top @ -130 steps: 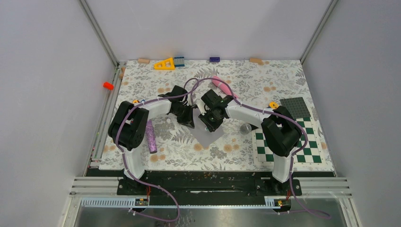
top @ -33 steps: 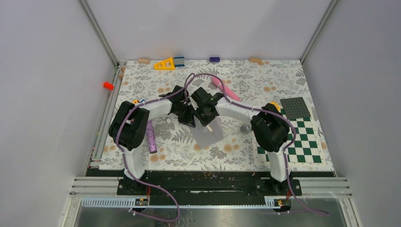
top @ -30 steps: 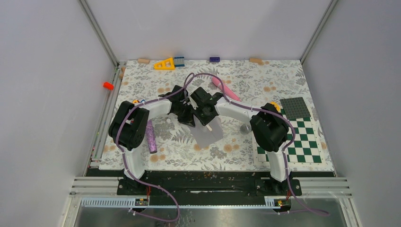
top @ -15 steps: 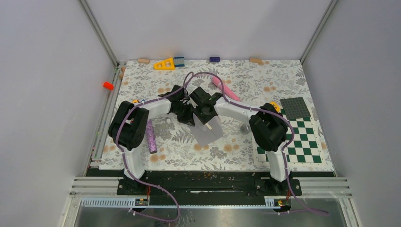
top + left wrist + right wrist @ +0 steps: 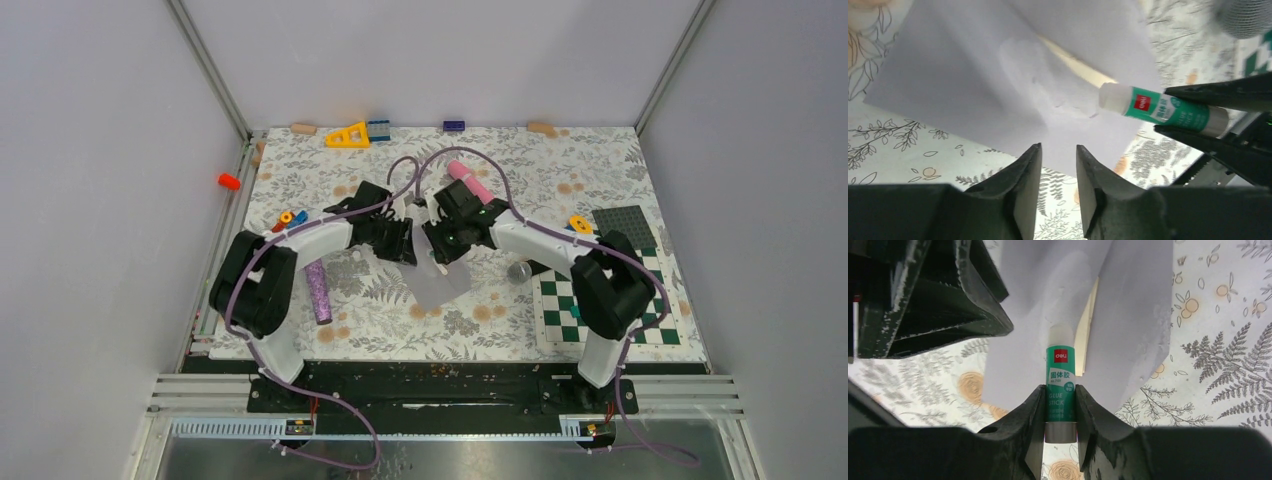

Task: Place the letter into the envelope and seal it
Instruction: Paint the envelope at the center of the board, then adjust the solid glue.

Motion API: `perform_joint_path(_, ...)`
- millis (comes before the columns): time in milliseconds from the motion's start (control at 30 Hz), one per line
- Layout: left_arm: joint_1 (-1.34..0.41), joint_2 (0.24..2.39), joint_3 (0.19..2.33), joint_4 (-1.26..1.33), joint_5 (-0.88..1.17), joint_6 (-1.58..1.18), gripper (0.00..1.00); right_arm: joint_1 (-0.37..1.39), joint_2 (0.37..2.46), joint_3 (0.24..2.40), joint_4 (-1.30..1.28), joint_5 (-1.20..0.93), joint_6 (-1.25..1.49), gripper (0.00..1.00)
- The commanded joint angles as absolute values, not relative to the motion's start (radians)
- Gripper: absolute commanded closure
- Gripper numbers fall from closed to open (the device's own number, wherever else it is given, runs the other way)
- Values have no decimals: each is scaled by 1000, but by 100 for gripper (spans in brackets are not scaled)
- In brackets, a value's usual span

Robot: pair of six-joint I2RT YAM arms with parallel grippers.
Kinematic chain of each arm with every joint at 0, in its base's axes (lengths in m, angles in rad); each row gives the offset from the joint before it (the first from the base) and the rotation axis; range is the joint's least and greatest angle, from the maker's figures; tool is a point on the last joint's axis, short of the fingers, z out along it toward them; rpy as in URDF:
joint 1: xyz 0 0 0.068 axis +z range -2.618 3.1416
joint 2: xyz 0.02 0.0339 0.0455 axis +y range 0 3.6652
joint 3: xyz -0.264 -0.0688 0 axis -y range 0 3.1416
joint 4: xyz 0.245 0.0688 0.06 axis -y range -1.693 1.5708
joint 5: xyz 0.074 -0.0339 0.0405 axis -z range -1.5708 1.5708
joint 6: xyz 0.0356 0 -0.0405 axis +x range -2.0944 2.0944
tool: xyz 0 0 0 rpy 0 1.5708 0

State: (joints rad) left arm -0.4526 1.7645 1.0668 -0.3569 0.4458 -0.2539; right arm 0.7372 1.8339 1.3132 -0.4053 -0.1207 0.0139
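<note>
The pale lavender envelope [image 5: 441,284] lies on the floral table top, its flap [image 5: 1018,75] spread open. A cream edge of the letter [image 5: 1079,68] shows at its mouth. My right gripper [image 5: 1060,390] is shut on a green-labelled glue stick [image 5: 1061,374], whose white tip is just above the flap. My left gripper [image 5: 1058,148] hovers over the envelope's left edge with its jaws a little apart and nothing between them. From above, both grippers [image 5: 404,244] [image 5: 446,252] meet over the envelope's far end.
A purple cylinder [image 5: 319,290] lies by the left arm. A pink object [image 5: 468,181] lies behind the right gripper. A silver ball [image 5: 518,271], the checkerboard mat [image 5: 560,312] and a grey baseplate [image 5: 625,225] sit to the right. Small blocks line the far edge [image 5: 348,135].
My left gripper has opened and let go of the envelope. Both arms' elbows have swung outward, and the right gripper with the glue stick has risen slightly.
</note>
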Motion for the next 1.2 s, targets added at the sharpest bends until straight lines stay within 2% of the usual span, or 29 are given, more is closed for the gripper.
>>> perform_joint_path(0,-450,1618,1051,-233,556,-217,63,712,1720,1304,-376,-243,-28,100)
perform_joint_path(67,-446,1564,1050,-213,586,-201,59,704,1701,1291,-377,-277,-28,100)
perform_joint_path(167,-437,1477,1056,-191,618,-171,61,700,1682,1275,-377,-336,-28,100)
perform_joint_path(400,-434,1472,1137,-239,709,-123,100,698,1684,1291,-377,-487,36,100)
perform_joint_path(667,-457,1485,1087,-235,712,-92,100,661,1649,1284,-333,-563,104,100)
perform_joint_path(1167,-517,1506,1049,-248,613,-116,100,597,1619,1279,-221,-503,249,100)
